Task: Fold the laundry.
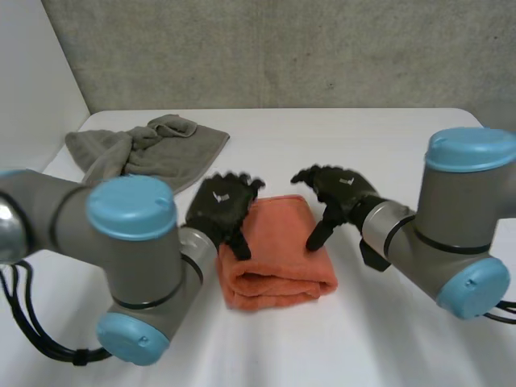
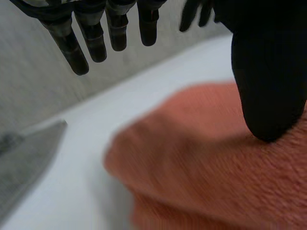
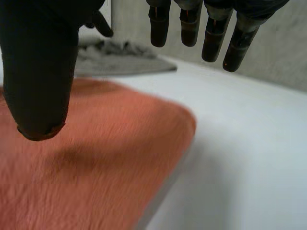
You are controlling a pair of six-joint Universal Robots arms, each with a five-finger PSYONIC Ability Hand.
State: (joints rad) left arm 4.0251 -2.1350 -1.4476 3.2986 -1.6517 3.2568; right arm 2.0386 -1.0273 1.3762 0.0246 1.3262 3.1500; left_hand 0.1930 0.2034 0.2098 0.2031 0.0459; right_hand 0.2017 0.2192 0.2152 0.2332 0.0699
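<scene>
A folded orange towel [image 1: 278, 254] lies on the white table in the middle, between my two hands. My left hand [image 1: 222, 203] hovers over its left edge, open, with fingers spread and the thumb [image 2: 268, 91] pointing down at the cloth [image 2: 206, 163]. My right hand [image 1: 339, 193] is over the towel's right edge, open too. Its fingers [image 3: 211, 33] are straight and its thumb [image 3: 38, 81] hangs just above the orange cloth [image 3: 96, 158]. Neither hand holds any cloth.
A crumpled grey towel [image 1: 145, 149] lies at the back left of the table, also seen beyond the orange one as the grey towel [image 3: 120, 57]. White table [image 1: 387, 339] stretches in front and to the right. A wall rises behind.
</scene>
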